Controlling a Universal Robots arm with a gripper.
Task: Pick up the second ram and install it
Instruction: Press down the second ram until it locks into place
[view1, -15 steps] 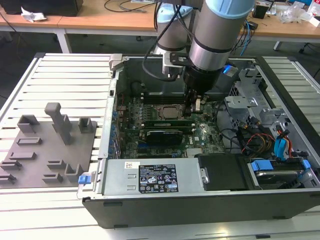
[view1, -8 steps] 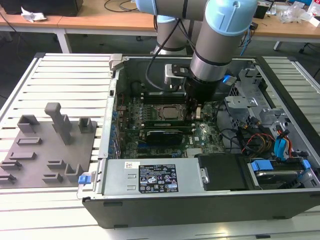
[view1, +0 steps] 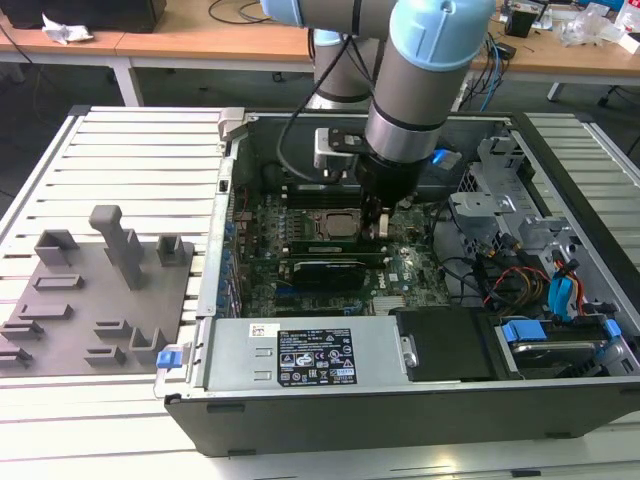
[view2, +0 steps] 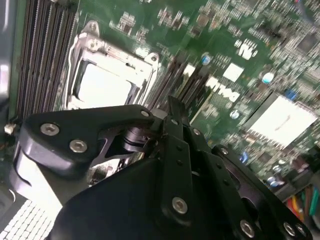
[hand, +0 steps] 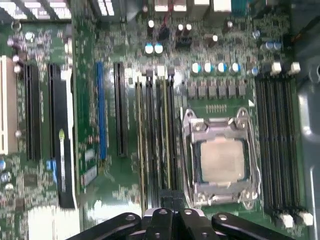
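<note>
The arm reaches down into the open computer case (view1: 400, 400), and the hand (view1: 378, 232) stands just over the motherboard (view1: 300, 240), beside the CPU socket (view1: 330, 224) on the exterior view's right. In both wrist views the black fingers (hand: 170, 220) lie close together, nearly meeting at the tips, directly above the memory slots (hand: 155, 145) next to the socket. Whether they grip something I cannot tell, because the tips hide what is between them.

In the first wrist view two thin green sticks stand on edge in those slots. The one in line with the hand seems to be the second ram (hand: 165, 140); the other stick (hand: 138, 145) stands just beside it, farther from the socket. Whether the second ram is pressed fully down is not clear. On the other side of the socket is another group of long black slots (hand: 277, 145) with white end clips.

The case lies on its side on a bench (view1: 140, 150) of pale metal slats. At the exterior view's left a grey plastic tray (view1: 100, 300) with upright holders lies on the same bench. Behind are wooden desks (view1: 180, 40) with cables and small things on them.
</note>
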